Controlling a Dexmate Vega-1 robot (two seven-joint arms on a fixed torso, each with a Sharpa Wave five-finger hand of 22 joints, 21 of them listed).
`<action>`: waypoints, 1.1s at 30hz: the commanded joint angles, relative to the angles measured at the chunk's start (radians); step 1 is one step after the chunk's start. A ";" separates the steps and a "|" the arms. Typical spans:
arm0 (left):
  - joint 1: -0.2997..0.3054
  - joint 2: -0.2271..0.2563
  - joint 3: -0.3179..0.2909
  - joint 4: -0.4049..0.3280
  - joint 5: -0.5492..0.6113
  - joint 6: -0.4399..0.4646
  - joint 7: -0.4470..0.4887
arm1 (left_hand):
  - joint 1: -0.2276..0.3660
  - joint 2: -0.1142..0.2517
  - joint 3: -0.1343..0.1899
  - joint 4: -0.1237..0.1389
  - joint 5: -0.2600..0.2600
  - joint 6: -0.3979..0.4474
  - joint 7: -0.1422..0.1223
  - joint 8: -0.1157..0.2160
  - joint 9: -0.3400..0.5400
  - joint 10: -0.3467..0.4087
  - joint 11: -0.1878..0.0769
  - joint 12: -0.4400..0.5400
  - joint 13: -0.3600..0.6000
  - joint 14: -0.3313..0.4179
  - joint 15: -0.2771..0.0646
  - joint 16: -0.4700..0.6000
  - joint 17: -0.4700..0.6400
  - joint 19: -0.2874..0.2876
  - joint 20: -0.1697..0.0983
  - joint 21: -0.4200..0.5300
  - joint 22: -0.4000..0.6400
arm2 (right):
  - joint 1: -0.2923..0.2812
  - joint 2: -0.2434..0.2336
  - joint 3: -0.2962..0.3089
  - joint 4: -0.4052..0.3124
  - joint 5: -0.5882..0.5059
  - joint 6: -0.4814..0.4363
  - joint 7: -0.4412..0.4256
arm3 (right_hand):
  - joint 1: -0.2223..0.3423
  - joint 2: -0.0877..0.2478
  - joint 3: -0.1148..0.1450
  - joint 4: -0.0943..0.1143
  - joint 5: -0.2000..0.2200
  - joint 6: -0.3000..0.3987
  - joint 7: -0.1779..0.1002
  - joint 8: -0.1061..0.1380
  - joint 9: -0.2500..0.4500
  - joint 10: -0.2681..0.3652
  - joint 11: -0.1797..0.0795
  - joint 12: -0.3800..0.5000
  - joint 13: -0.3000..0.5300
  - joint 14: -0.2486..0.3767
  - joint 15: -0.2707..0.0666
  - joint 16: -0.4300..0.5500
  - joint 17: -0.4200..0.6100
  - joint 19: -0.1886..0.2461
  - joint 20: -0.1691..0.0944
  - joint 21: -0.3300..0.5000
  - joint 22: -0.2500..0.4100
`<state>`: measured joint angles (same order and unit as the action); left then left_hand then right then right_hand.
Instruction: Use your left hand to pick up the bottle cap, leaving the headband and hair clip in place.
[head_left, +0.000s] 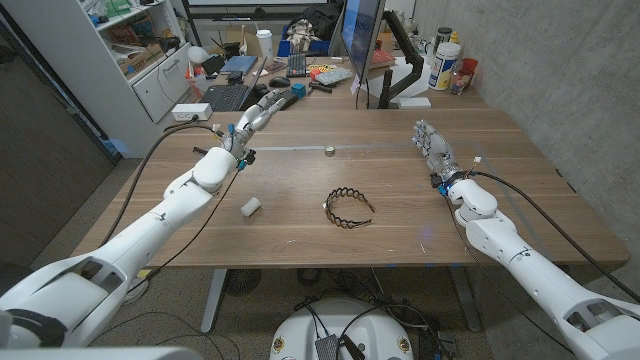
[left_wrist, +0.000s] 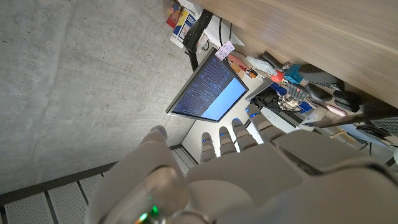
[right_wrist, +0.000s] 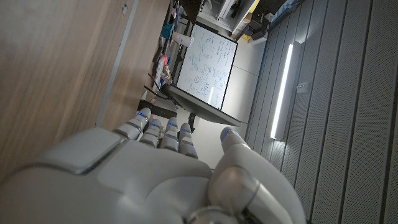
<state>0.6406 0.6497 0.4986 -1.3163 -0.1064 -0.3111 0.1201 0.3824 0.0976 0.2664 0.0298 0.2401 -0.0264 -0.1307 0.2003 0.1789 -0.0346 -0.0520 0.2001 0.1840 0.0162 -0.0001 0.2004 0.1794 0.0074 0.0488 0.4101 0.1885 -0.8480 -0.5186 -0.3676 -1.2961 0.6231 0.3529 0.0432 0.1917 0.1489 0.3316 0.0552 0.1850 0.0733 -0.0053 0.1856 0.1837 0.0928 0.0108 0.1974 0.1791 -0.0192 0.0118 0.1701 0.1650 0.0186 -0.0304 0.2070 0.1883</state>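
A small white bottle cap (head_left: 251, 207) lies on the wooden table (head_left: 300, 230), left of centre. To its right, near the middle, lies the black wavy headband (head_left: 348, 207). Farther back sits a small round silvery item (head_left: 329, 151). My left hand (head_left: 262, 108) is stretched out over the table's far left corner, well beyond the cap, with its fingers extended and nothing in it. On the right side my right hand (head_left: 432, 145) is also open and holds nothing. The left wrist view looks along the back of my left hand (left_wrist: 249, 180), and the right wrist view along my right hand (right_wrist: 155, 174).
A strip of tape (head_left: 290, 148) runs across the table near the back. Behind the table stand a monitor (head_left: 362, 35), a keyboard (head_left: 228, 96), bottles (head_left: 445, 62) and desk clutter. A white cabinet (head_left: 150, 70) stands at the back left.
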 joint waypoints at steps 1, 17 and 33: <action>-0.063 0.029 0.025 -0.019 0.096 0.040 -0.008 | 0.017 -0.003 0.001 -0.012 -0.003 0.009 0.000 0.005 0.006 0.013 -0.002 0.005 0.003 0.033 -0.005 0.012 0.006 0.010 0.003 0.006 0.005 | -0.008 -0.015 -0.001 -0.019 -0.021 0.022 0.006 | 0.005 0.000 0.002 -0.003 0.001 0.010 0.003 0.005 0.002 0.007 0.002 0.006 0.002 -0.007 -0.002 0.007 0.004 0.000 -0.045 0.006 0.005; -0.175 0.029 0.070 0.000 0.181 0.074 -0.058 | 0.036 -0.007 0.005 -0.027 -0.009 0.021 -0.001 0.007 0.007 0.042 -0.005 0.014 0.005 0.082 -0.021 0.024 0.014 0.017 -0.001 0.008 0.008 | -0.030 -0.036 0.005 -0.065 -0.050 0.069 0.006 | 0.006 0.000 0.001 -0.004 0.001 0.011 0.007 0.005 0.001 0.008 0.006 0.007 0.001 -0.006 0.000 0.007 0.003 0.000 -0.043 0.006 0.005; -0.289 0.038 0.120 0.030 0.271 0.065 -0.128 | 0.054 -0.011 0.008 -0.041 -0.011 0.047 -0.016 0.014 0.007 0.057 -0.011 0.016 0.007 0.070 -0.021 0.015 0.019 0.011 0.004 0.006 0.010 | -0.032 -0.047 0.001 -0.085 -0.088 0.086 -0.006 | 0.007 0.000 0.001 -0.006 0.001 0.012 0.008 0.005 0.001 0.007 0.006 0.006 0.001 -0.007 0.001 0.007 0.003 -0.001 -0.043 0.007 0.005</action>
<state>0.4261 0.6835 0.5878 -1.3055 0.1071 -0.2411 0.0350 0.4232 0.0831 0.2712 -0.0060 0.2291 0.0163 -0.1448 0.2079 0.1840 0.0140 -0.0643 0.2118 0.1888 0.0847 -0.0234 0.2150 0.1933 0.0194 0.0430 0.4142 0.1932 -0.8791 -0.5590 -0.3644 -1.3692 0.5596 0.4225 0.0451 0.1916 0.1489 0.3315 0.0552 0.1850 0.0787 0.0001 0.1856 0.1836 0.0983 0.0163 0.1974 0.1790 -0.0197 0.0124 0.1701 0.1650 0.0186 -0.0304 0.2070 0.1883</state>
